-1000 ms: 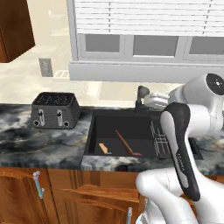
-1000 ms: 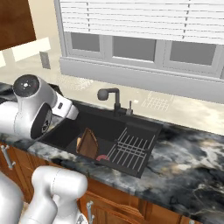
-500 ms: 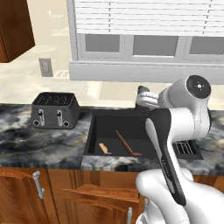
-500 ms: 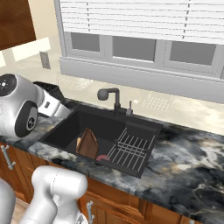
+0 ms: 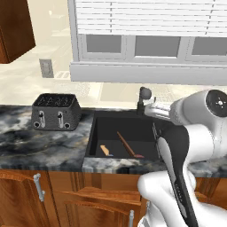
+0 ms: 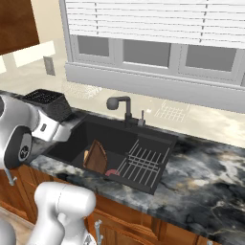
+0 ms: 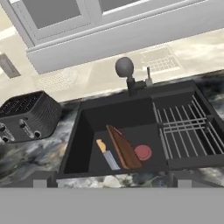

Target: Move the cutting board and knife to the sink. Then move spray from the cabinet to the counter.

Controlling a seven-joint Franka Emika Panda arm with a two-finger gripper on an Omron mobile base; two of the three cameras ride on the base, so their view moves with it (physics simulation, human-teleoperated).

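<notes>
The marble counter (image 5: pixel 53 148) carries a black toaster (image 5: pixel 55 111) at about nine o'clock from the sink (image 7: pixel 87 144). Down in the dark basin, the cutting board (image 7: pixel 124 147) leans on edge, the knife (image 7: pixel 107 156) flat just beside it, a wire rack (image 7: pixel 186 129) at three o'clock.

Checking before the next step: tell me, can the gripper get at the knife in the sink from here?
Probably yes. The knife lies flat on the sink floor beside the leaning cutting board, uncovered from above; the gripper is open.
</notes>
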